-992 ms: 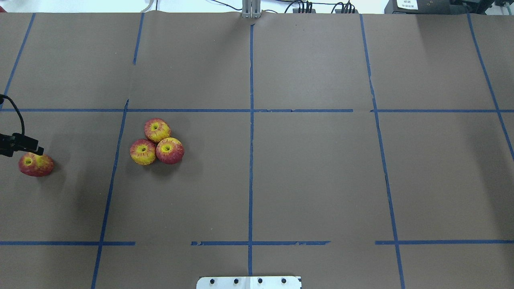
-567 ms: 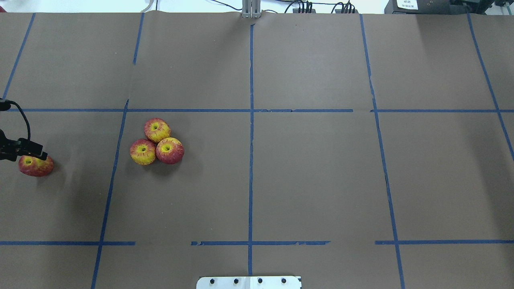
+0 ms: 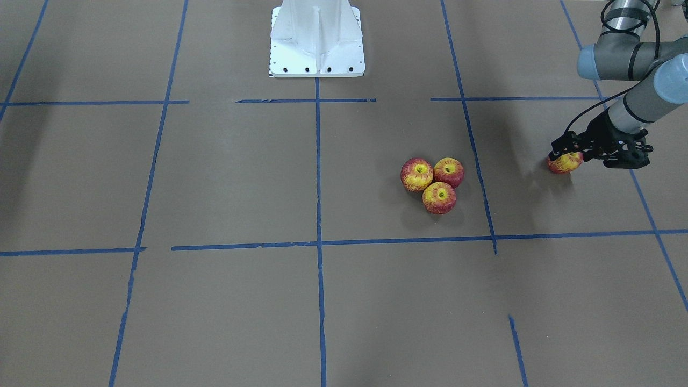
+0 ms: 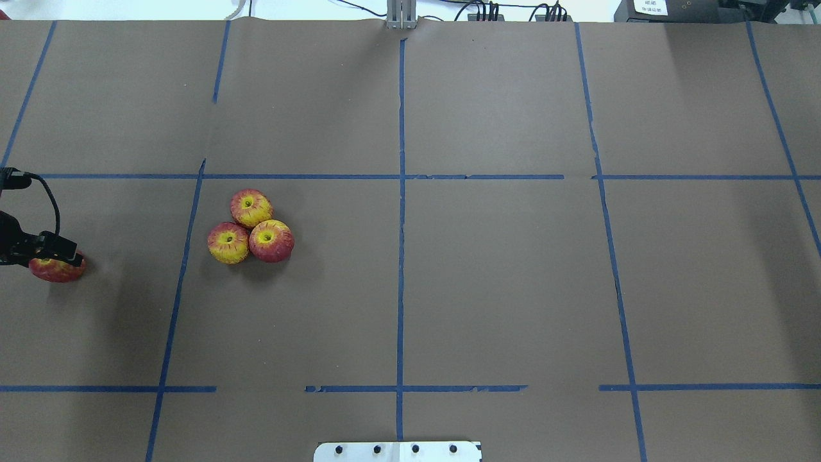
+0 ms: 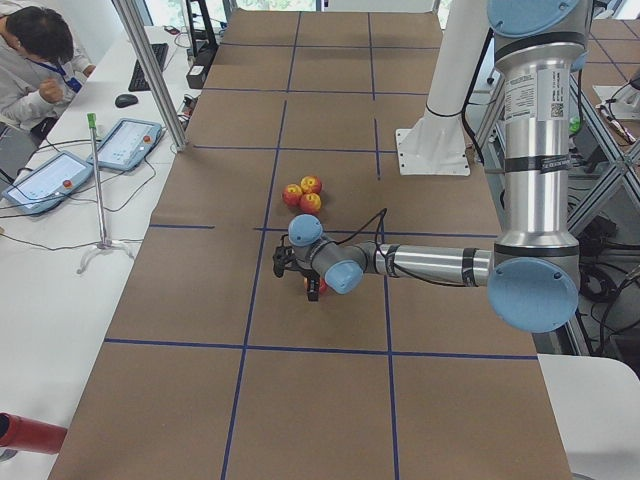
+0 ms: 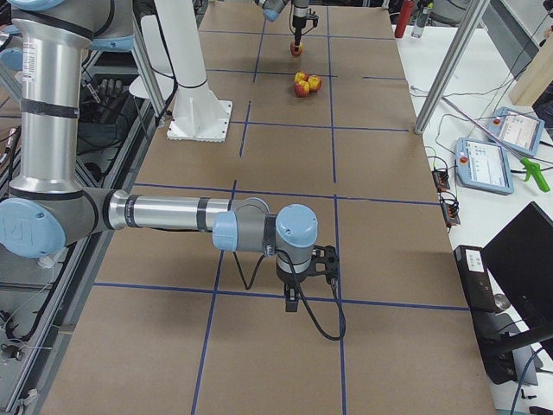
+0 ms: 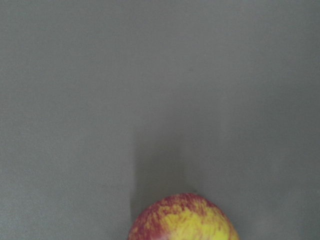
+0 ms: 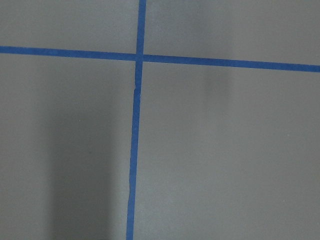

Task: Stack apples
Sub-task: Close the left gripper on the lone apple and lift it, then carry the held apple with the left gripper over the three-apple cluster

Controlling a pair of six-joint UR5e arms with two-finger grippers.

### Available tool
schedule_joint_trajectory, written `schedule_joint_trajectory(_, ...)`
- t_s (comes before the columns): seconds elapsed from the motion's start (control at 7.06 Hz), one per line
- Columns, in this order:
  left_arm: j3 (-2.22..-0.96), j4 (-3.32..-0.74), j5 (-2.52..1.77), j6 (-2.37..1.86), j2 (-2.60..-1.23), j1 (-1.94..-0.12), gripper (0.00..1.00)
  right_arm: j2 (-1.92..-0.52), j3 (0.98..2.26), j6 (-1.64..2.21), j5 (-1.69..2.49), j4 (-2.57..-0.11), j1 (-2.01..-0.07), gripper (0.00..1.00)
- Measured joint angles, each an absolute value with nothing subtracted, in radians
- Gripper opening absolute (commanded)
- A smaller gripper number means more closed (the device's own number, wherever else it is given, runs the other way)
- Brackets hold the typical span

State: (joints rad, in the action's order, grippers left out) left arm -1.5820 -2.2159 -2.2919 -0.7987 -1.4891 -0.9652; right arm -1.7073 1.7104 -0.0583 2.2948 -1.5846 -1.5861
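Three apples sit touching in a cluster on the brown table: one at the back (image 4: 251,207), one front left (image 4: 228,242), one front right (image 4: 271,240); the cluster also shows in the front view (image 3: 435,183). The fourth apple (image 4: 58,271) lies alone at the far left and shows in the front view (image 3: 564,163) and the left wrist view (image 7: 182,220). My left gripper (image 4: 56,255) is low over this apple, its fingers open on either side of it. My right gripper (image 6: 294,298) shows only in the exterior right view, far from the apples; it is open.
The table is covered in brown paper with a grid of blue tape lines (image 4: 401,192). The white robot base (image 3: 317,37) stands at the near middle edge. Tablets (image 5: 125,140) and a seated operator (image 5: 35,55) are on a side table beyond the far edge.
My left gripper has moved down and slightly right over the lone apple, now covering its top. The three clustered apples have not moved.
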Motion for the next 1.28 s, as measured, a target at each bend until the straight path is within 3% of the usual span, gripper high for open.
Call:
schedule_joint_trajectory(0.14,-1.587,-2.215,-2.295,-0.796,-1.489,-0.965,0.0,-1.707,1.71,-0.058,2.295,-1.585,-1.586,1.0)
schedule_joint_trajectory(0.57,-1.766,-2.04,-2.33,-0.817,-1.541,-0.968,0.0,-1.707,1.71,-0.058,2.295,-1.585,-1.586,1.0)
schedule_joint_trajectory(0.99,-1.846,-1.744,-2.318,-0.973,-1.819,-0.937,0.0,-1.707,1.71,-0.058,2.295,-1.585,-1.586,1.0)
schedule_joint_trajectory(1.28,-1.828,-1.713,-2.235,-1.06,-1.905,-0.849,0.0,-1.707,1.71,-0.058,2.295,-1.585,-1.586,1.0)
